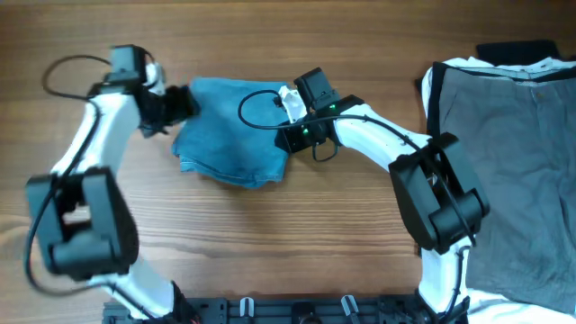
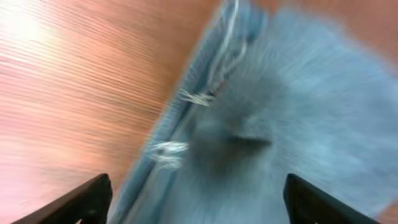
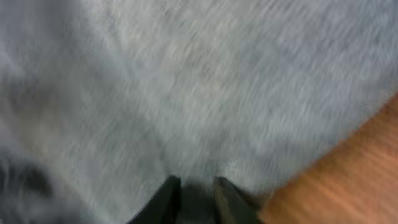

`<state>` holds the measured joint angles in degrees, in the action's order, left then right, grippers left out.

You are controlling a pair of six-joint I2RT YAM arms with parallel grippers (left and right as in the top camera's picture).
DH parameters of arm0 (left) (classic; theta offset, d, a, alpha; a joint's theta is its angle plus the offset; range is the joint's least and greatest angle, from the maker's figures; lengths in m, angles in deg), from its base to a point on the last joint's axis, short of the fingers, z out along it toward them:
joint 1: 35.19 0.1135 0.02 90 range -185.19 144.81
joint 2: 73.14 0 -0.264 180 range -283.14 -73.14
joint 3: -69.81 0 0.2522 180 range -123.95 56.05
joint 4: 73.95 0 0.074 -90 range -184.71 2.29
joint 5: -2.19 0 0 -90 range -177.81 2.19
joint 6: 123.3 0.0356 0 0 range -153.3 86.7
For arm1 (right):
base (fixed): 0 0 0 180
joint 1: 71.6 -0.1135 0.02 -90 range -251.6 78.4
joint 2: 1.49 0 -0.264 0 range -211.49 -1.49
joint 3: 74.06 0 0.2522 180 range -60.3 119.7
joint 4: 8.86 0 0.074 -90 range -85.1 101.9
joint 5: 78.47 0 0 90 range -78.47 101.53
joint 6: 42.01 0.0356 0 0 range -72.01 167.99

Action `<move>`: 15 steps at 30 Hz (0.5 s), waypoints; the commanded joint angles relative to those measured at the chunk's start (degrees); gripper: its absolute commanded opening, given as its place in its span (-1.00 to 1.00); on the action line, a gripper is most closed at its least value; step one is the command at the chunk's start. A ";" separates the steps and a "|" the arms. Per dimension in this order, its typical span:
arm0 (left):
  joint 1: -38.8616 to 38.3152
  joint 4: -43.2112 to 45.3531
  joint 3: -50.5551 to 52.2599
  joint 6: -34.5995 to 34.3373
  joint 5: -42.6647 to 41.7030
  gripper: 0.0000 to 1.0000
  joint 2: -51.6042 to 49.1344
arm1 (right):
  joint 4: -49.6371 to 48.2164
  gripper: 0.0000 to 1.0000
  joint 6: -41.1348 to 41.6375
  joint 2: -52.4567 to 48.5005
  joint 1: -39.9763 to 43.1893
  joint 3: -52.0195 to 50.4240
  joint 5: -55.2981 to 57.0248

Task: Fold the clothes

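Note:
The light blue jeans (image 1: 229, 135) lie as a compact folded bundle at the table's centre-left. My left gripper (image 1: 175, 106) is at the bundle's upper left edge. In the left wrist view its fingers (image 2: 199, 208) are spread wide open, with the denim (image 2: 298, 124) and a frayed seam edge between them. My right gripper (image 1: 288, 112) is at the bundle's upper right edge. In the blurred right wrist view its fingers (image 3: 196, 190) are drawn close together, down on the denim (image 3: 186, 81), and are opening to let go of it.
A grey garment with a dark waistband (image 1: 513, 162) lies spread over the right end of the wooden table (image 1: 360, 234). Bare wood shows beside the jeans in the right wrist view (image 3: 354, 168).

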<state>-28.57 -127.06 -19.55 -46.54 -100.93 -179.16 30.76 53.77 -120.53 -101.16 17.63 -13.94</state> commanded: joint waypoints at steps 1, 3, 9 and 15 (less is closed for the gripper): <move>4.50 -3.78 -2.10 1.29 0.50 1.00 4.87 | 3.34 -0.33 -3.26 6.64 0.24 -1.01 0.15; 5.84 -4.28 -2.05 4.31 -3.41 1.00 2.40 | 5.31 -0.04 -3.26 10.73 0.35 -1.01 0.15; 5.46 -3.13 -2.05 15.93 -18.99 1.00 -8.81 | 9.84 0.10 -2.12 15.85 1.14 -1.03 -0.33; 2.62 -2.89 -2.05 19.50 -21.42 0.70 -17.81 | 9.97 -0.66 -2.21 13.18 1.14 -1.44 -0.28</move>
<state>-23.61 -129.73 -22.39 -30.32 -120.60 -191.29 41.37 51.56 -105.43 -100.09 16.65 -13.92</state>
